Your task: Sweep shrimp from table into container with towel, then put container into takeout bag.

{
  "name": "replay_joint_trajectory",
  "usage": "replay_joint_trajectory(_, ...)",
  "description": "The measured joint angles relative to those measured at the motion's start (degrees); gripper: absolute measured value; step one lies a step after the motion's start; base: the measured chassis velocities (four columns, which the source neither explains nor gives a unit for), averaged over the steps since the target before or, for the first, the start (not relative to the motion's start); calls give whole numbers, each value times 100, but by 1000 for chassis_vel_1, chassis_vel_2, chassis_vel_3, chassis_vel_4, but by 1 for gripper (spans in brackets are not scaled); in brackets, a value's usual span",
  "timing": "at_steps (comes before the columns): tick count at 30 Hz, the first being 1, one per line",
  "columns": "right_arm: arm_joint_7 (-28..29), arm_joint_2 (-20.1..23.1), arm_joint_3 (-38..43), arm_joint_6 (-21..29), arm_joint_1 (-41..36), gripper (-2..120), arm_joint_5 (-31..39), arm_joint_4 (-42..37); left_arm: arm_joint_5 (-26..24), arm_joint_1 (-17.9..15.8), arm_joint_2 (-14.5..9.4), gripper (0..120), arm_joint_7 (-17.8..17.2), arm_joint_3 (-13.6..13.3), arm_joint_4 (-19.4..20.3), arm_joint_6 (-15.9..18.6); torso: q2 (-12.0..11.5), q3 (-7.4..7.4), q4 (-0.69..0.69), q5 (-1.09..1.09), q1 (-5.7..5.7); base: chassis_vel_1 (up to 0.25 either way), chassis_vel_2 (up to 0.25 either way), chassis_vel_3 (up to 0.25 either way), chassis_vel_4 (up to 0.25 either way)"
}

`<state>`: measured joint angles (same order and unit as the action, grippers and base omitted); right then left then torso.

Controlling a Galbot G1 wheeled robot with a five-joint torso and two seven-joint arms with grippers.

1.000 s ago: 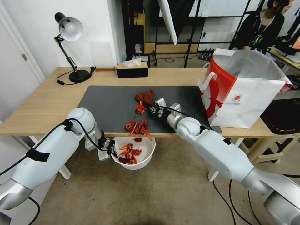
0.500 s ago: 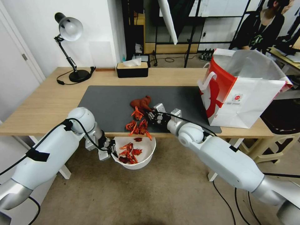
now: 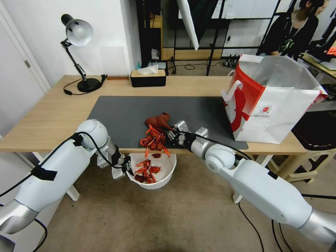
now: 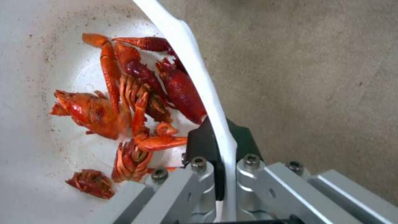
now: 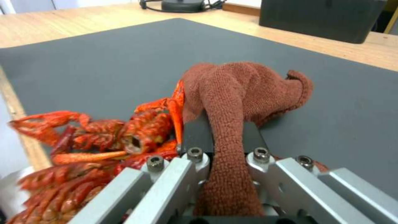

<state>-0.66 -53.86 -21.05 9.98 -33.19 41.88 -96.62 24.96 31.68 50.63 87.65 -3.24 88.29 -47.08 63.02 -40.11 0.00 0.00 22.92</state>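
In the head view the right gripper (image 3: 170,130) sits low on the mat (image 3: 119,115), at centre frame, its jaws clamped on the towel (image 3: 158,120), which presses against a heap of shrimp (image 3: 153,140) at the table's (image 3: 52,115) near edge. Below that edge, the left gripper (image 3: 128,168) holds the bowl (image 3: 164,176) by its rim, more shrimp lying inside.

The right wrist view shows what the head view cannot: the towel (image 5: 232,102) runs as a folded ridge between the two black pads (image 5: 195,133), and the shrimp (image 5: 104,137) touch its side, some overhanging the mat's edge. The left wrist view shows the bowl wall (image 4: 195,81) pinched between the jaws, with about six shrimp pieces (image 4: 124,105) on the speckled bottom.

The bag (image 3: 273,101) stands open at right on the table. A lamp (image 3: 78,52) and a tissue box (image 3: 148,77) stand along the back edge; the floor is brownish concrete.
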Motion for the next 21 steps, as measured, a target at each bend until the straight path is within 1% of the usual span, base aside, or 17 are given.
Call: replay_joint_trajectory(21,4,237,200,13,-542,2,-158,-549,-1,16,13,0,0,9,4,3,0,0,0,0,0,0,0,0,0)
